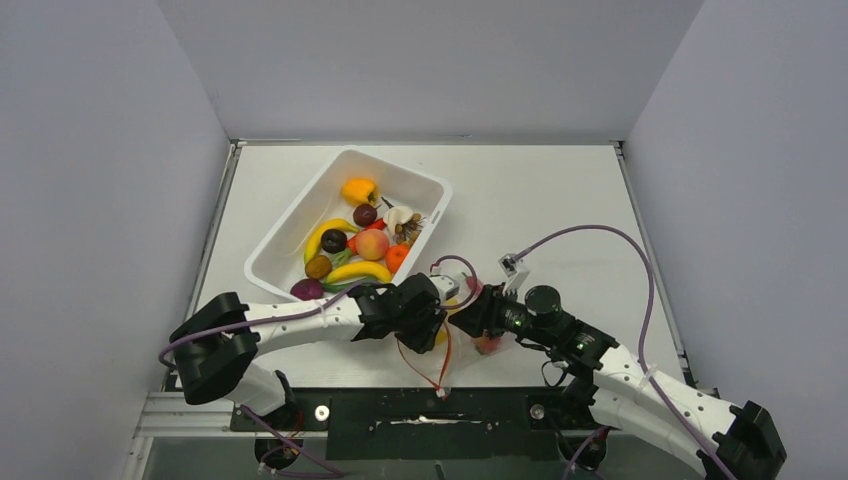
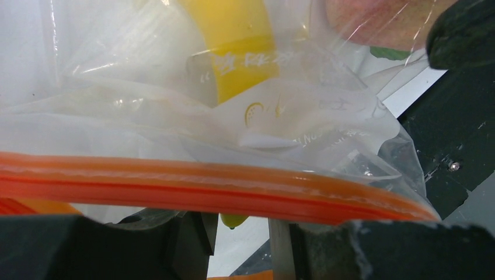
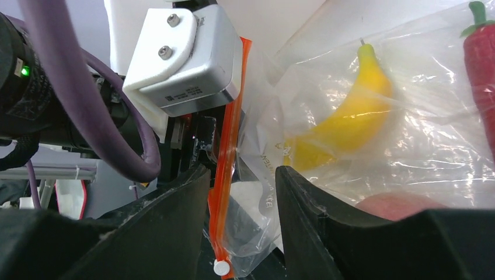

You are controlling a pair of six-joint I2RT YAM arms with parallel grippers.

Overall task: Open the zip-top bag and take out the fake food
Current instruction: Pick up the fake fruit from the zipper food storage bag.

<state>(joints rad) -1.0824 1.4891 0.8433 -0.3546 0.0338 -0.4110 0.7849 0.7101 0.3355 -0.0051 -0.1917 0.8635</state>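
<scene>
The zip-top bag hung between the two grippers over the near edge of the table, a thin clear film creased into sharp, glinting wrinkles with faint white print on it. Its zip strip was a flat, ribbed orange band, smooth and slightly translucent. In the right wrist view it dropped straight down to a small white stud at its end.

The fake food inside was glossy moulded plastic. It included a curved yellow banana with a grey stalk tip, a slender red chili with a green cap, and the rounded blush of a peach pressing against the film.

The left gripper had its matte black, grainy fingers right under the strip. It appeared to be pinching the bag's zip edge, though the band itself hid the fingertips. The right gripper stood released, its two blunt dark fingers spread with the orange strip passing through the gap, close to one finger and clear of the other.

A boxy silver camera housing with two screws sat against the strip, and a thick purple cable looped beside it.

Farther back, a white rectangular tub with rounded corners lay at an angle, holding more shiny toy fruit.
</scene>
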